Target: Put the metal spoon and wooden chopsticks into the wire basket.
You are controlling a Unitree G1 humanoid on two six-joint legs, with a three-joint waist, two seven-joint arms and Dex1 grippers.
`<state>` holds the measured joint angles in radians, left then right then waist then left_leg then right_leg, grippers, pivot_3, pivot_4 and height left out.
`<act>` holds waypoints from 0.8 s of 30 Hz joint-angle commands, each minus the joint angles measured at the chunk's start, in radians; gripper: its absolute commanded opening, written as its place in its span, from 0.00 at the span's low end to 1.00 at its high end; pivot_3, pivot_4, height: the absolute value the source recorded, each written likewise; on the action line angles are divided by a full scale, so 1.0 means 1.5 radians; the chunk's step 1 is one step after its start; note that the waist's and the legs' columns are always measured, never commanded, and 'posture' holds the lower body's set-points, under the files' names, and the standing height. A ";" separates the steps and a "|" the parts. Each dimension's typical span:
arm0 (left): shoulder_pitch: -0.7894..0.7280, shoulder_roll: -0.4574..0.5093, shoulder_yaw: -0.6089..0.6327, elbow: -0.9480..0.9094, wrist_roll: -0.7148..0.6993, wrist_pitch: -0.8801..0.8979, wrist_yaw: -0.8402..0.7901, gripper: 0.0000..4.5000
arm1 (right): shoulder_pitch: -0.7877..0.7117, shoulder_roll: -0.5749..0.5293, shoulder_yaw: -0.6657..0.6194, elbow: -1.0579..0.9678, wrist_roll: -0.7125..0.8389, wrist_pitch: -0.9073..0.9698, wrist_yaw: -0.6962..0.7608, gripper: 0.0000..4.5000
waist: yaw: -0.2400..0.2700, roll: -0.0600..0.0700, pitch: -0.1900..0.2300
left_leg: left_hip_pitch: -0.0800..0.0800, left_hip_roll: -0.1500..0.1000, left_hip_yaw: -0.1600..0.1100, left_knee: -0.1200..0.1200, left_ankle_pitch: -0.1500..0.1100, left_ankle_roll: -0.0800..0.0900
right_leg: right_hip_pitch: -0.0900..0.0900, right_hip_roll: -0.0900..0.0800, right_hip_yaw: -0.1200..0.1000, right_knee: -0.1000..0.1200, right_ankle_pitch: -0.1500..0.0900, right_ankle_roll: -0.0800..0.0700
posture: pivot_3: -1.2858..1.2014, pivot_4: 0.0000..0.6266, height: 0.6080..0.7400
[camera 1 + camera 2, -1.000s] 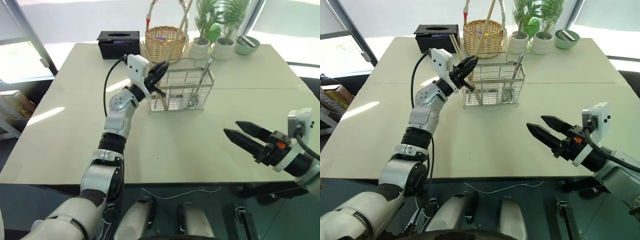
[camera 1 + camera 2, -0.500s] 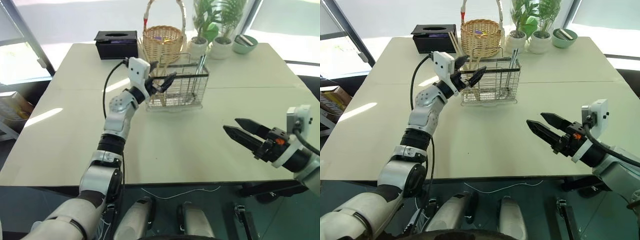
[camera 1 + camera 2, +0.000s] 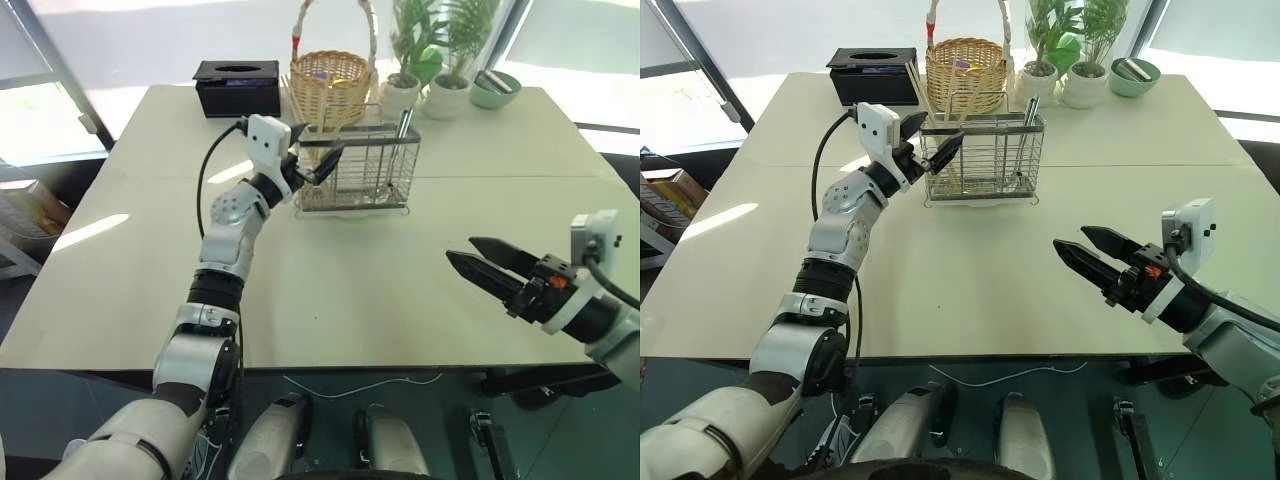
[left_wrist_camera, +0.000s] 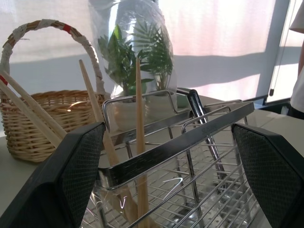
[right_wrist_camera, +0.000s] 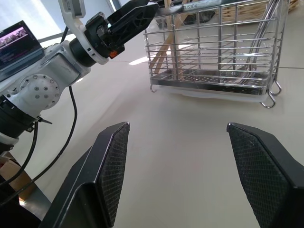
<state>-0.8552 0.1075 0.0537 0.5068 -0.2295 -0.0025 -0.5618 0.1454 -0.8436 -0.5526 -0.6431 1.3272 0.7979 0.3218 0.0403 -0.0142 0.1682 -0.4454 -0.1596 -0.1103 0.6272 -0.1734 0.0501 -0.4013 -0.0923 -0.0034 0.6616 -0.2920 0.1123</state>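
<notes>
1. Wire mesh is what you see through: the basket (image 3: 983, 160) stands tipped back on the table (image 3: 970, 270), toward its far side, in front of a wicker basket (image 3: 963, 73).
2. Your left gripper (image 3: 318, 152) hangs at the basket's near-left top corner with its fingers (image 4: 78, 168) spread wide and nothing between them; in the left wrist view the rim bar runs across the gap, so you look to have let go right over the opening.
3. Chopsticks (image 4: 139, 142) stand inside the basket at that same end, leaning on the wires and sticking up past the rim because they are longer than the basket is tall.
4. Your spoon (image 3: 1024, 135) leans in the right-hand end, handle up against the rim.
5. More pale sticks (image 3: 915, 88) poke up just left of the wicker basket; you cannot tell from here whether they are in the wire basket or behind it.
6. Your right gripper (image 3: 1090, 256) hovers well above bare table, well apart from the basket, fingers (image 5: 111, 161) parted and empty, parked clear of the left arm.
7. Judged from this, both items look to be in; lift the left gripper straight up and back, so a finger doesn't catch the rim or knock the chopsticks over.
</notes>
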 commanded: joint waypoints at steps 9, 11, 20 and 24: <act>0.020 0.002 -0.013 -0.118 -0.028 0.076 -0.024 0.99 | -0.003 0.001 -0.002 -0.011 -0.008 -0.011 0.018 0.75 | 0.000 0.000 0.000 | -0.001 0.000 0.000 0.000 0.000 0.000 | -0.001 0.000 0.000 0.000 0.000 0.000 | 0.52 0.24 0.89; 0.028 0.005 -0.012 -0.160 -0.044 0.112 -0.029 0.99 | -0.001 0.001 -0.002 -0.011 -0.010 -0.011 0.021 0.75 | 0.000 0.000 0.000 | -0.001 0.000 0.000 0.000 0.000 0.000 | -0.001 0.000 0.000 0.000 0.000 0.000 | 0.52 0.24 0.89; 0.050 0.089 0.005 -0.329 -0.133 0.289 -0.071 0.99 | 0.008 -0.005 -0.017 -0.005 -0.033 -0.016 0.046 0.75 | -0.003 0.000 0.000 | -0.001 0.000 0.000 -0.001 0.000 0.000 | -0.002 0.000 0.000 0.000 0.000 0.000 | 0.52 0.24 0.89; 0.046 0.167 0.019 -0.348 -0.159 0.310 -0.123 0.99 | 0.017 -0.026 -0.051 0.023 -0.075 -0.018 0.090 0.75 | -0.001 0.001 0.000 | -0.001 0.000 0.000 -0.001 0.000 0.000 | -0.003 0.000 0.000 0.000 0.000 0.000 | 0.52 0.24 0.89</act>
<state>-0.7778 0.3321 0.0534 0.0235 -0.4395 0.4537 -0.7154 0.1673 -0.8626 -0.5728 -0.6192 1.2377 0.7961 0.4260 0.0385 -0.0132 0.1687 -0.4462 -0.1595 -0.1105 0.6260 -0.1736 0.0501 -0.4057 -0.0916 -0.0033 0.6608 -0.2927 0.1111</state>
